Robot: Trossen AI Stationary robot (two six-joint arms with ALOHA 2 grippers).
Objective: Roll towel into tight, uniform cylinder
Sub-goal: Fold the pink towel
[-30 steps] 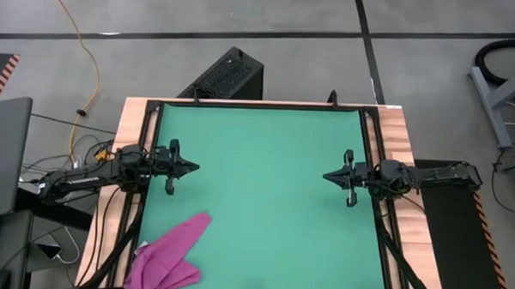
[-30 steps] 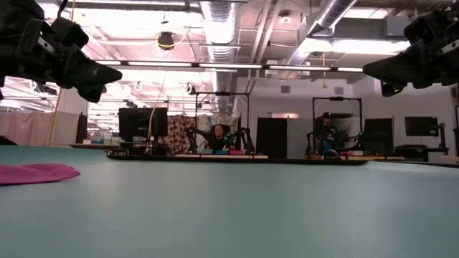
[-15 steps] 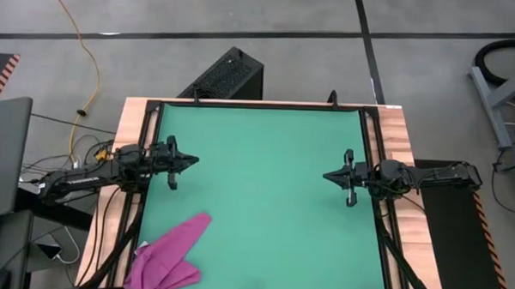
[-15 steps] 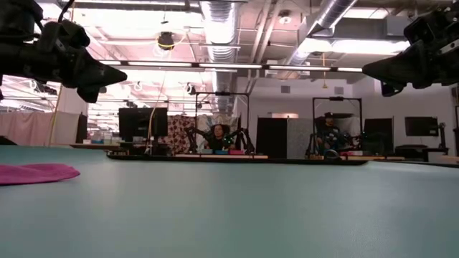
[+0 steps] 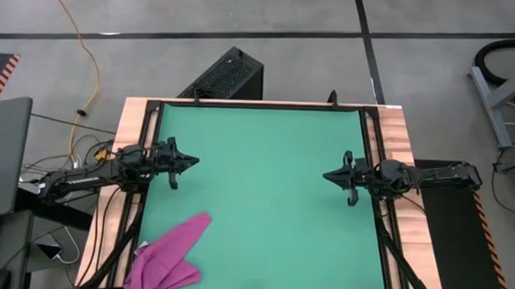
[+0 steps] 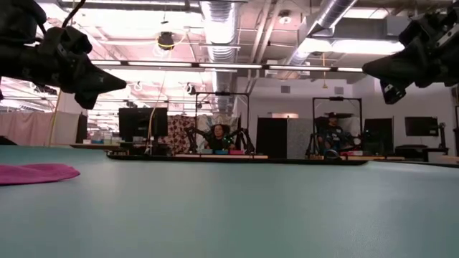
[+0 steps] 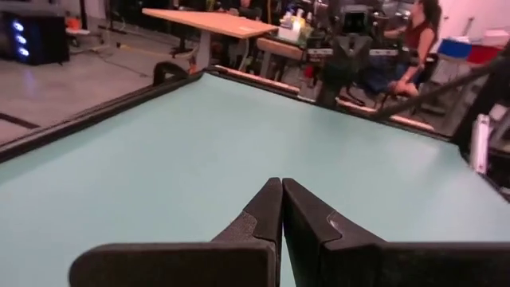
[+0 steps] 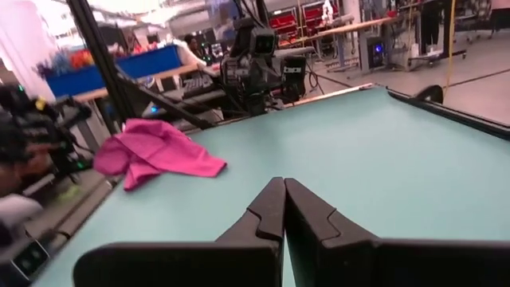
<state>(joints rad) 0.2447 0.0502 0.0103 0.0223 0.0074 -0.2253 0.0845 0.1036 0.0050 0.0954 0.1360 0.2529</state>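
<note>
Towel (image 5: 166,260) crumpled at green mat (image 5: 264,188) corner, left pincer (image 5: 191,160) and right pincer (image 5: 328,175) closed, empty, well apart.

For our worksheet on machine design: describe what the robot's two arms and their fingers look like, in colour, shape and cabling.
Both arms are dark, almost black, slim and jointed. The left gripper and right gripper each end in two matte black fingers that taper to a pointed wedge, with a short crossbar behind them. Dark cables trail from the left arm's base off the table.
</note>
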